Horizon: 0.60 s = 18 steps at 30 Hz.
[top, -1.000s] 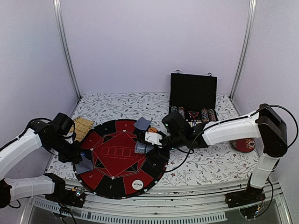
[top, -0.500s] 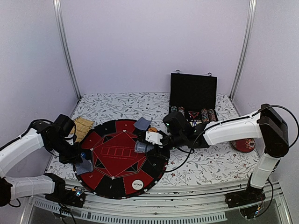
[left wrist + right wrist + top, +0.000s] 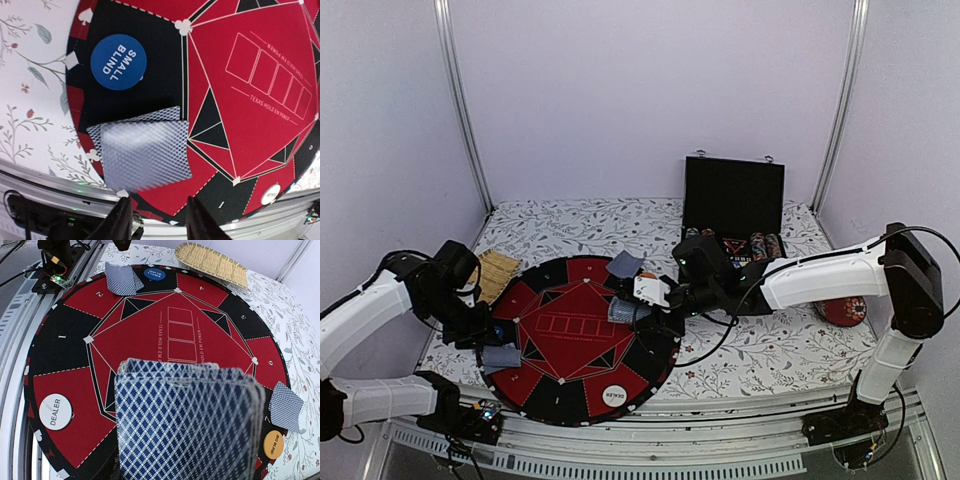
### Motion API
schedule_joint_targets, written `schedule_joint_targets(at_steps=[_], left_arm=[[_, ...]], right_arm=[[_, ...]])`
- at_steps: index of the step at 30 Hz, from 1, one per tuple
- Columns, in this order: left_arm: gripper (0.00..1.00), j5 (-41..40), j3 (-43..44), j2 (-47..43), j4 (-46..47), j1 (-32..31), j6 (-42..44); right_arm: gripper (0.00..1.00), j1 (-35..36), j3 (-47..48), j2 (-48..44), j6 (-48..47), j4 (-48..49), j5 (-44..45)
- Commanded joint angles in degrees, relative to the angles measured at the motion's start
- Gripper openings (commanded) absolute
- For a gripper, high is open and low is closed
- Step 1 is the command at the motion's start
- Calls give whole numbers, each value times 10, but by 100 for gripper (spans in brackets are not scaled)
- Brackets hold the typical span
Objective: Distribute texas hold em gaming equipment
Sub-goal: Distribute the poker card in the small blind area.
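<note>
- The deck [image 3: 190,420] sits face down in the right gripper [image 3: 642,314], above the right half of the mat [image 3: 575,345].
- Right jaws: clenched on the deck, as read from the top view. In the wrist view the cards hide the fingers.
- The deck's long axis cannot be fixed from either view. The top cards are slightly fanned.
- The left pair [image 3: 140,150] lies face down on the mat rim toward the left edge of the worktop. The two cards overlap, slightly skewed.
- The far pair [image 3: 625,265] lies on the rim toward the far edge, near the orange disc [image 3: 273,444].
- The blue disc [image 3: 118,62] lies just beside the left pair, not touching it.
- The DEALER disc [image 3: 614,397] lies on the rim toward the near edge.
- The left gripper [image 3: 159,205] stands at the left rim, jaws released with nothing between them.
- The left pair lies just ahead of its fingertips, long axis apparently parallel to the line joining them.
- Governing relation: the deck lies well apart from the left jaws, across the mat toward the right edge.
- Judgement: the left arm is the free one and must cross the mat to draw a card. Several seats show no cards.
- Beyond the mat, the tray [image 3: 498,272] lies toward the left edge and the open case [image 3: 733,200] toward the far right corner.
</note>
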Motion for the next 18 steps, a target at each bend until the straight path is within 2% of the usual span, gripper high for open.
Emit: schedule_joint_targets(at_steps=[1,5,7,13,18], left_arm=[[40,-35,42,3,-49,7,-2],[41,-76,71,3,-103,7,-3],[40,-71,83,-7,-100,8,2],[37,6,103,-33,18,-6,26],[40,38,102,-35,202,-105,21]], right_arm=[[36,-4,-10,-21,-3,16,-13],[36,-3,-8,-20,-3,15,-12],[36,-3,-7,-19,-3,15,-12],[36,-3,-1,-20,-2,9,-10],[36,-3,1,-25,6,5,-7]])
